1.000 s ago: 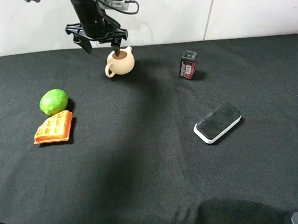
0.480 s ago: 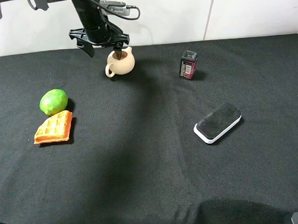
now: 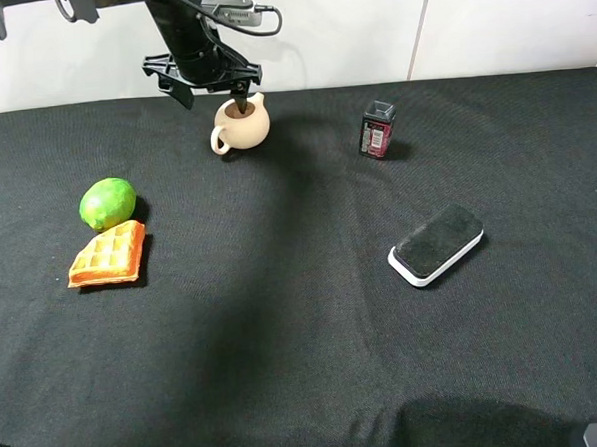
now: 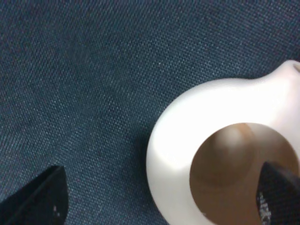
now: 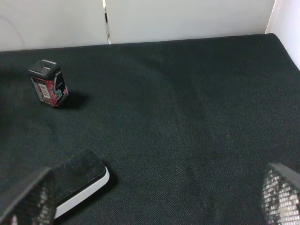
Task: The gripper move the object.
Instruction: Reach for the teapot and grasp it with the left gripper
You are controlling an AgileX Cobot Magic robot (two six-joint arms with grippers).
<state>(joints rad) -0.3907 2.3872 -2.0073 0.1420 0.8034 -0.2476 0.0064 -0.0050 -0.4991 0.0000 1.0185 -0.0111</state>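
Note:
The cream teapot (image 3: 241, 126) stands upright near the back edge of the black table, with its loop handle toward the left and no lid. My left gripper (image 3: 212, 96) is open just above it. One finger (image 3: 238, 104) reaches into the brownish opening and the other (image 3: 179, 90) hangs well outside to the left. The left wrist view shows the teapot's rim (image 4: 178, 131), one fingertip (image 4: 276, 192) inside the opening and the other (image 4: 35, 199) over the cloth. My right gripper (image 5: 154, 197) is open and empty, far from the teapot.
A green lime (image 3: 107, 202) and an orange waffle (image 3: 108, 254) lie at the left. A small dark tin (image 3: 378, 129) stands at the back right and also shows in the right wrist view (image 5: 48, 83). A black-topped white eraser (image 3: 436, 244) lies at the right. A white wall runs behind the table.
My left gripper has shifted slightly to the right with one finger still in the teapot. The teapot has barely moved. The right arm has not moved.

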